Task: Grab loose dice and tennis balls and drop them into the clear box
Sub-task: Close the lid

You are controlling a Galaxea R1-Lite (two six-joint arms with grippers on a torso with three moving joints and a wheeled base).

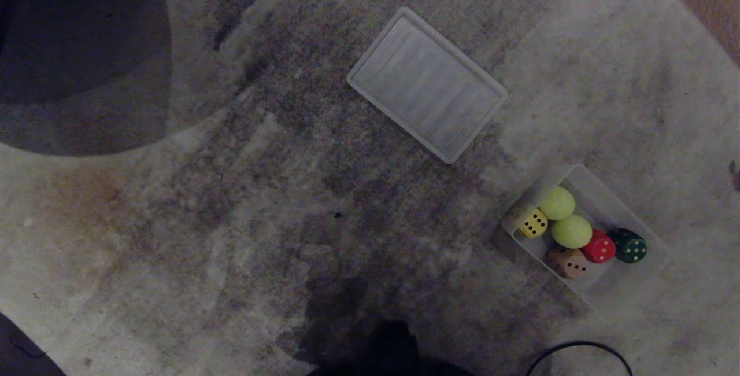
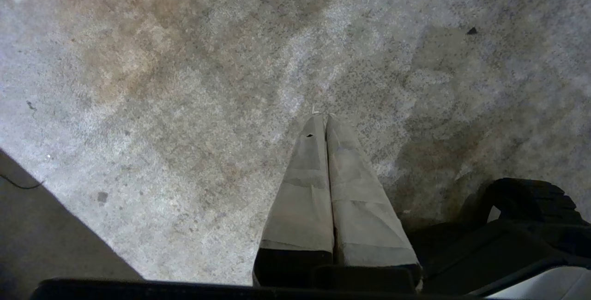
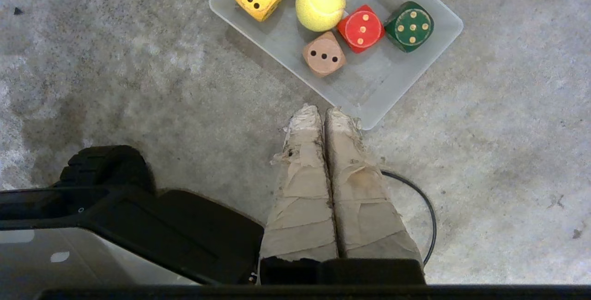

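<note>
**All pieces in the box, both grippers closed and empty**

The clear box (image 1: 601,202) sits on the carpet (image 1: 231,220), front right of the robot. Inside lie the yellow die (image 1: 533,223), two tennis balls (image 1: 557,203) (image 1: 571,231), the peach die (image 1: 569,262), red die (image 1: 599,247) and green die (image 1: 629,246). The ribbed tray (image 1: 426,84) lies apart, farther out. The right gripper (image 3: 324,114) hangs just beside the box, fingers pressed together, holding nothing. The left gripper (image 2: 323,120) hangs over bare carpet, fingers likewise together.
</note>
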